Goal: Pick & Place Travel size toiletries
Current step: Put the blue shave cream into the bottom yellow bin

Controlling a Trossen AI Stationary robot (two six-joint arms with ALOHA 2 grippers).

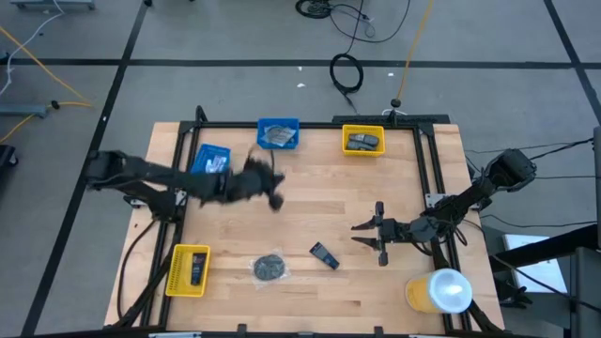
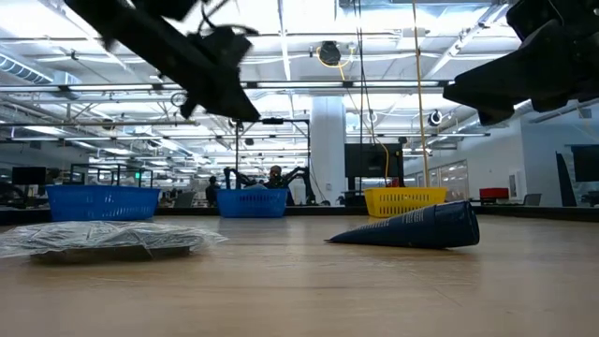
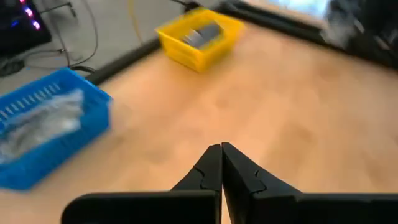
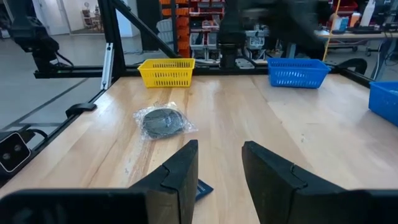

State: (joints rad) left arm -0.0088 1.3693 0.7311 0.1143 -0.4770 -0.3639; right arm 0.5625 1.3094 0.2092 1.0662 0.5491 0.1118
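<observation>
Toiletries were left on the table: a dark tube [image 1: 324, 254] and a bagged round pad [image 1: 269, 268] beside it.
Beyond the tube, the right gripper [image 1: 373, 233] was held part-open and empty; the left gripper [image 1: 275, 199] was shut, empty. The tube was judged light and slippery, best taken across its middle.

left end effector [image 3: 221, 163] closed, right end effector [image 4: 219, 163] parted

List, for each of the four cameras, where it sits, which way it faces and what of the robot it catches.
High: overhead, straight down; both arms, left gripper, right gripper.
Low: table-top height, level across; arms overhead, dark tube.
Left wrist: past its shut fingers toward a yellow bin.
Right wrist: past its open fingers toward the bagged grey pad.
Shared: that pad shows in the high view too.
</observation>
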